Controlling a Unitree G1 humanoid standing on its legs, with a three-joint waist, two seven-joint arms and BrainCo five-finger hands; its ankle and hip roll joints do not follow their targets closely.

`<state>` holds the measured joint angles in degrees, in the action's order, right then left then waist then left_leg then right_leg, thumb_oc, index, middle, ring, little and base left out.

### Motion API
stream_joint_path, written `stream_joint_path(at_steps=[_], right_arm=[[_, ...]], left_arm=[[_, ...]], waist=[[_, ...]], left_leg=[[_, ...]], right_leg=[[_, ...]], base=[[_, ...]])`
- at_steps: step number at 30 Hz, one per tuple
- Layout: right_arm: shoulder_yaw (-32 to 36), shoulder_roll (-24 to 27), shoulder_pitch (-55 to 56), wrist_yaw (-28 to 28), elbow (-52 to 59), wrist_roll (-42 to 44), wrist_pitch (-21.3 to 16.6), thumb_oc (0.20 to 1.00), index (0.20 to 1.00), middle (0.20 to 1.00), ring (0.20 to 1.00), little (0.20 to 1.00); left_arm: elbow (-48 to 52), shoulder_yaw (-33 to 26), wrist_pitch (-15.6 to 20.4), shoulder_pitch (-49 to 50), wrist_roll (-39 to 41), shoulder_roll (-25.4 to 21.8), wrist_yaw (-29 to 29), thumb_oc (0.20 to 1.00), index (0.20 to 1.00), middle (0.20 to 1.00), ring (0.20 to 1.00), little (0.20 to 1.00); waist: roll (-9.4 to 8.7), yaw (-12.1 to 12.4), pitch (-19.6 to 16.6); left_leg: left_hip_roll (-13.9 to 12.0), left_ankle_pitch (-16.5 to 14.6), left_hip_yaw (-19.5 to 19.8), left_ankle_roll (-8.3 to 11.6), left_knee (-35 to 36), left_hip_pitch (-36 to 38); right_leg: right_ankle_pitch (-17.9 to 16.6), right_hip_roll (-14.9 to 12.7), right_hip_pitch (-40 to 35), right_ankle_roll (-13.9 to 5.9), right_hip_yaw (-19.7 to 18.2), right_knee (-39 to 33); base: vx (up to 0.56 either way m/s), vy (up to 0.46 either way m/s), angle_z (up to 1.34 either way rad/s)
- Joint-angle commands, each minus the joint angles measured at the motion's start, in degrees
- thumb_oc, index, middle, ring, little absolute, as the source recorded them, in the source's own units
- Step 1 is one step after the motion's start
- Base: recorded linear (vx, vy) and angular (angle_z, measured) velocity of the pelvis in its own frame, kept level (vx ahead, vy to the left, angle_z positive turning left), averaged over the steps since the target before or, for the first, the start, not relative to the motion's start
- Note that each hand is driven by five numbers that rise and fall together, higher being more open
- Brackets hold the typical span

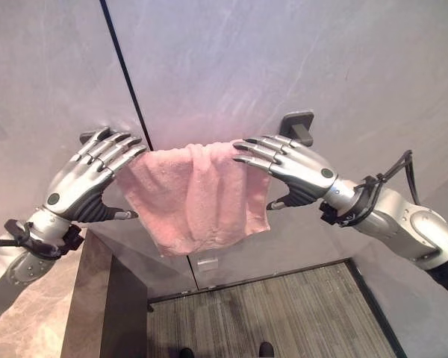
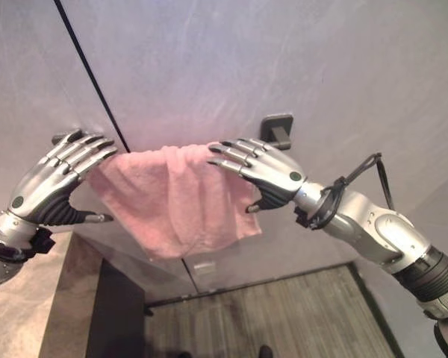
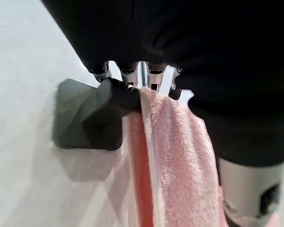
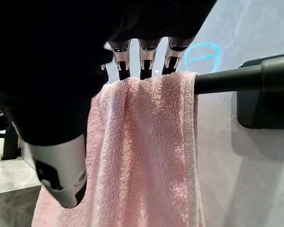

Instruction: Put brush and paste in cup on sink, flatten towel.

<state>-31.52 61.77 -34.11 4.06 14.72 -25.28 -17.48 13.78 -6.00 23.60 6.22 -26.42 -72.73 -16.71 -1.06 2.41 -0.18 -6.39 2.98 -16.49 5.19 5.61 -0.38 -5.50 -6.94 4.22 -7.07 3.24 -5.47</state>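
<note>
- While both hands rest flat-fingered on the towel (image 1: 190,195): left hand (image 1: 86,179), right hand (image 1: 291,165) at its ends.
- Slide them apart along the rail (image 4: 227,79), evenly, smoothing bunched folds.

Setting: bathroom | Evidence: pink towel (image 1: 190,194) draped over dark wall-mounted rail (image 4: 227,80) with square bracket (image 1: 297,125); pale marble-look wall panels (image 1: 284,60); stone counter edge (image 1: 86,298) lower left; grey wood-grain floor (image 1: 284,313)
</note>
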Motion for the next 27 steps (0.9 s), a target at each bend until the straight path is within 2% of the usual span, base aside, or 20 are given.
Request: stream_joint_path(at_steps=[1,8,15,17,18,22,23,24,25,27], right_arm=[[-2.3,4.0,-1.9,-3.8,1.6,3.1,-0.8,1.000,1.000,1.000,1.000,1.000],[-0.4,5.9,0.2,-4.1,0.5,5.2,-1.2,1.000,1.000,1.000,1.000,1.000],[1.6,8.0,1.0,-4.5,-1.3,6.9,-1.0,1.000,1.000,1.000,1.000,1.000],[1.9,8.0,1.3,-4.9,-2.3,8.0,-0.9,1.000,1.000,1.000,1.000,1.000],[1.9,8.0,1.5,-5.0,-2.8,8.1,-0.9,1.000,1.000,1.000,1.000,1.000],[2.3,8.0,2.0,-5.6,-3.9,8.5,-0.8,1.000,1.000,1.000,1.000,1.000],[2.3,8.0,2.1,-5.9,-4.2,8.6,-0.9,1.000,1.000,1.000,1.000,1.000],[2.4,8.0,2.2,-6.0,-4.4,8.6,-0.8,1.000,1.000,1.000,1.000,1.000],[2.7,8.0,2.5,-6.1,-4.7,8.5,-0.8,1.000,1.000,1.000,1.000,1.000],[2.8,7.8,2.6,-6.3,-4.8,8.6,-0.8,1.000,1.000,1.000,1.000,1.000]], left_arm=[[1.0,3.1,2.6,-0.3,1.1,-3.4,7.3,1.000,1.000,1.000,1.000,1.000],[3.2,1.9,3.1,0.2,4.3,-6.1,10.5,1.000,1.000,1.000,1.000,1.000],[5.6,0.0,3.2,0.8,11.4,-8.2,15.5,1.000,1.000,1.000,1.000,1.000],[5.9,-1.5,3.1,1.7,13.0,-9.0,16.6,1.000,1.000,1.000,1.000,1.000],[6.0,-2.3,3.0,2.2,14.0,-9.2,17.1,0.940,0.940,0.940,0.940,0.940],[6.1,-7.5,2.7,5.7,16.1,-10.3,18.3,0.956,0.956,0.956,0.956,0.956],[6.4,-9.8,2.6,7.3,16.4,-10.5,18.6,0.931,0.931,0.931,0.931,0.931],[6.3,-10.7,2.6,7.9,16.6,-10.4,18.6,0.862,0.862,0.862,0.862,0.862],[6.3,-13.7,2.6,9.9,17.0,-10.3,18.5,0.846,0.846,0.846,0.846,0.846],[6.3,-15.2,2.4,11.2,16.9,-10.2,18.4,0.862,0.862,0.862,0.862,0.862]], waist=[[-0.42,-1.6,-0.7],[-0.09,-2.1,-0.7],[0.37,-2.1,-1.0],[0.53,-1.9,-1.0],[0.57,-1.7,-1.0],[0.82,-0.9,-1.0],[0.83,-0.7,-1.0],[0.89,-0.5,-1.1],[0.90,-0.3,-1.1],[0.85,-0.3,-1.0]], left_leg=[[-2.2,-1.0,-0.6,1.46,-0.6,1.5],[-2.3,-1.1,-1.4,1.51,-0.6,2.1],[-2.6,-0.9,-2.0,1.71,-0.6,2.6],[-2.7,-0.8,-2.1,1.80,-0.6,2.6],[-2.8,-0.8,-2.1,1.82,-0.6,2.6],[-3.0,-0.7,-2.1,1.94,-0.6,2.7],[-3.0,-0.6,-2.2,1.97,-0.6,2.7],[-3.0,-0.6,-2.1,1.96,-0.6,2.7],[-3.1,-0.6,-2.0,1.99,-0.6,2.7],[-3.1,-0.6,-1.9,2.00,-0.6,2.7]], right_leg=[[-3.2,-4.3,0.4,-4.34,-0.7,0.5],[-3.2,-4.0,0.6,-4.36,-1.5,0.5],[-3.2,-3.6,0.9,-4.36,-2.1,0.5],[-3.1,-3.5,0.9,-4.30,-2.0,0.5],[-3.1,-3.4,0.9,-4.29,-2.0,0.5],[-3.1,-3.2,0.8,-4.22,-2.0,0.5],[-3.1,-3.2,0.8,-4.17,-1.9,0.5],[-3.0,-3.2,0.7,-4.15,-1.9,0.5],[-3.0,-3.2,0.5,-4.06,-1.6,0.5],[-2.9,-3.1,0.5,-4.05,-1.5,0.5]], base=[[0.01,-0.004,-0.12],[0.00,-0.010,-0.12],[0.00,-0.017,-0.09],[0.00,0.000,0.00],[0.00,0.000,0.00],[0.00,0.000,0.00],[0.00,0.000,0.00],[0.00,0.000,0.00],[0.00,0.000,0.00],[0.00,0.000,0.00]])
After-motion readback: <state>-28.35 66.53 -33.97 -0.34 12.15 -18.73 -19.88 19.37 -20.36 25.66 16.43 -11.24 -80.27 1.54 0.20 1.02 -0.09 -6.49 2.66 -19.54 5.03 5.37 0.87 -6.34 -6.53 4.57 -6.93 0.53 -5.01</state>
